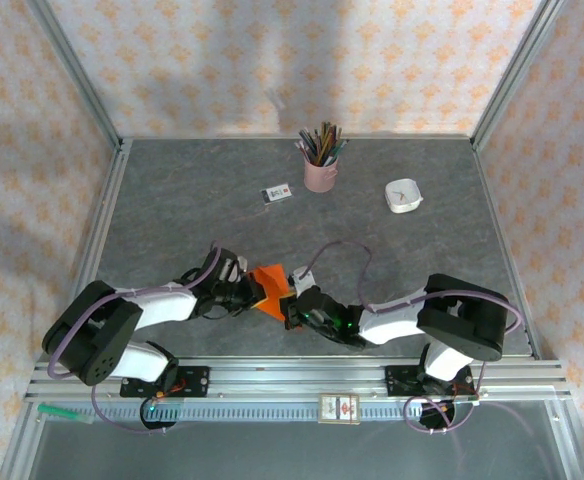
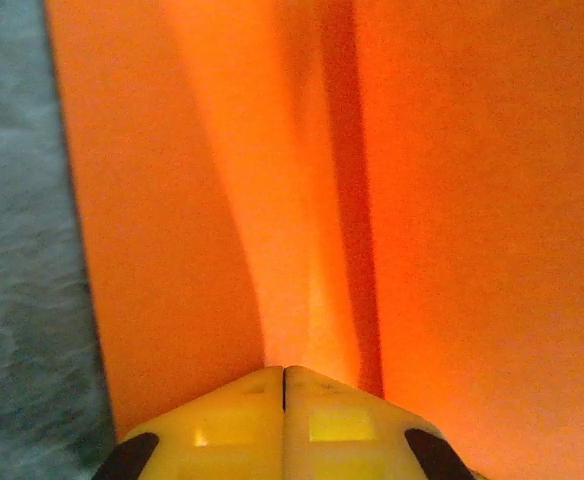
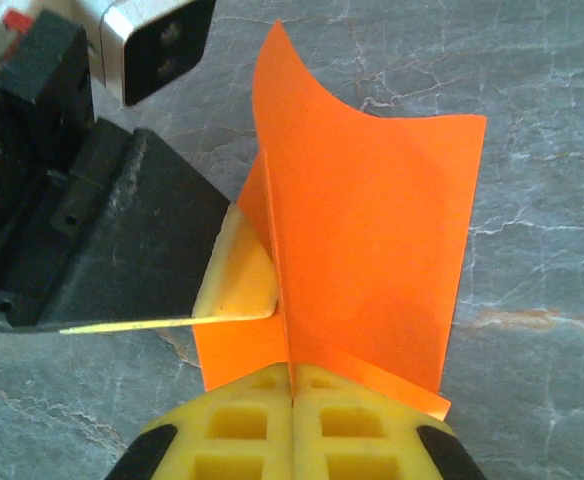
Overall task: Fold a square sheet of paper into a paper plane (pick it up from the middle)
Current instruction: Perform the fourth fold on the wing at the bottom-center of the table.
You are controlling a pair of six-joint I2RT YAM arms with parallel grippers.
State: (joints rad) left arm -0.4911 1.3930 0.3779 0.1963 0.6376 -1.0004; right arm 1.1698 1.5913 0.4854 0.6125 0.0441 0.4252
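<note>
1. Rail [image 1: 272, 378] at the near edge carries both arm bases and a small printed label [image 1: 339, 408].
2. Just beyond it, over the near middle of the tabletop [image 1: 172, 215], the left pincer [image 1: 242, 290] and right pincer [image 1: 294, 303] meet from either side at the sheet of paper [image 1: 270, 289]. From above, the paper is a small orange wedge whose folds are too small to read.
3. The left wrist view shows the left pincer [image 2: 284, 378] shut, with a raised crease of the sheet of paper [image 2: 452, 200] running out from its seam. The sheet is cut off at the top and right.
4. The right wrist view shows the right pincer [image 3: 292, 372] clamped on the lower edge of the sheet of paper [image 3: 372, 230], which stands upright with a curled top corner. One yellow finger [image 3: 237, 272] of the left pincer presses on its left face; the paper hides the other.
5. Far back, well apart from the paper, stand a white card [image 1: 277, 193], a pink pencil cup [image 1: 320, 173] and a white dish [image 1: 404, 196].
</note>
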